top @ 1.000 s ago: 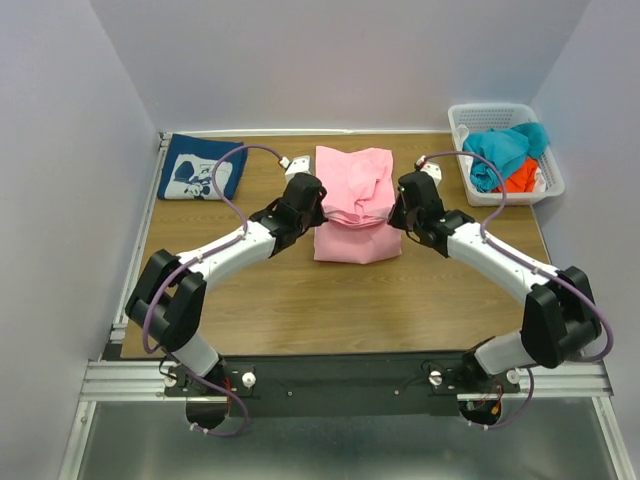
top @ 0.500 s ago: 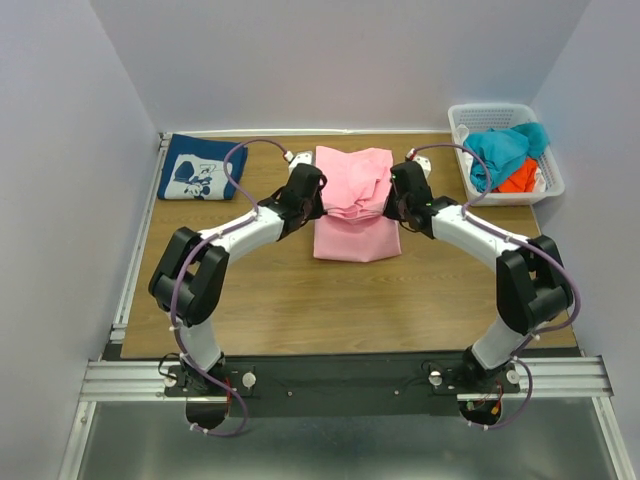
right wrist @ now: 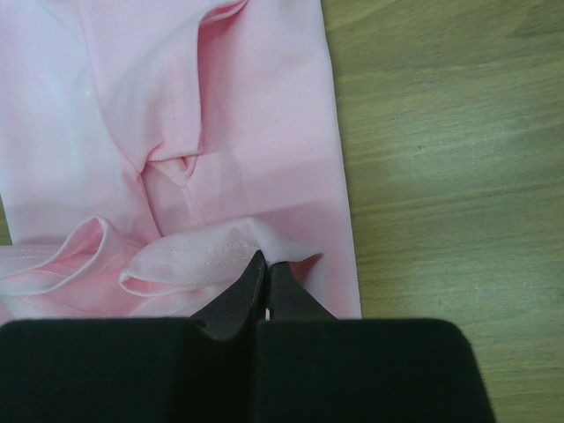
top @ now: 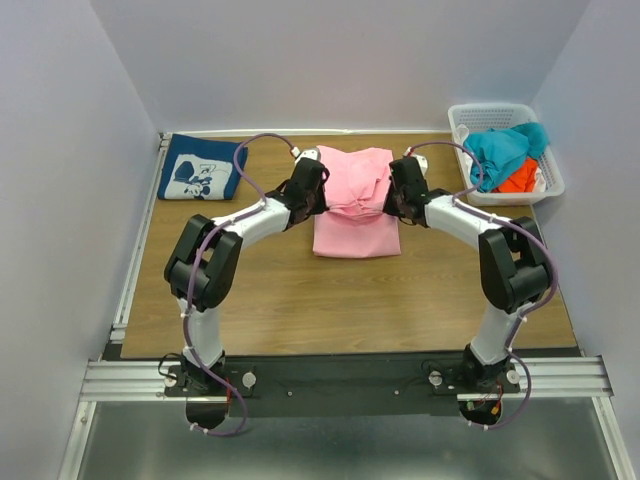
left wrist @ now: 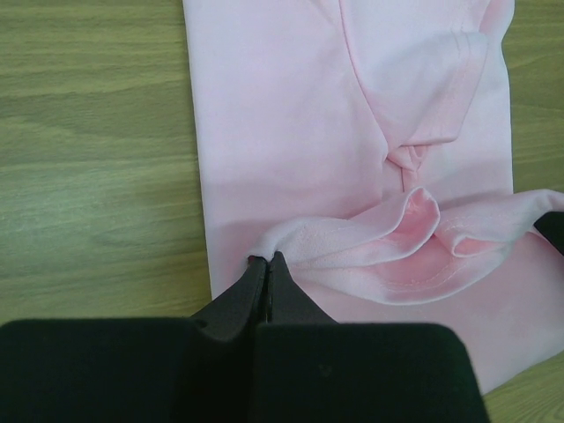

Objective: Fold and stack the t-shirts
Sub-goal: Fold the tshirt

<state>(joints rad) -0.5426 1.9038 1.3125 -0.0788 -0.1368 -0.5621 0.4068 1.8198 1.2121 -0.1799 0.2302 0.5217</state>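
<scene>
Navy blue t-shirt (top: 200, 170): folded flat in the far left corner of the wooden table (top: 300, 290), white cartoon print facing up, well apart from both arms.
Left gripper (left wrist: 267, 263): fingers pressed together with no gap, nipping a raised fold of pink cloth at their tips, right at the shirt's left edge.
Pink t-shirt (top: 355, 238): lies mid-table toward the back, folded into a long rectangle. The near part is flat on the wood. A band across it is lifted and bunched between the two grippers, and a sleeve is tucked inward beyond that.
Right gripper (right wrist: 266, 262): fingers likewise closed tight, pinching the same raised band at the shirt's right edge.
White basket (top: 500, 107): far right corner, heaped with teal cloth (top: 505, 148) and orange cloth (top: 520, 178).
</scene>
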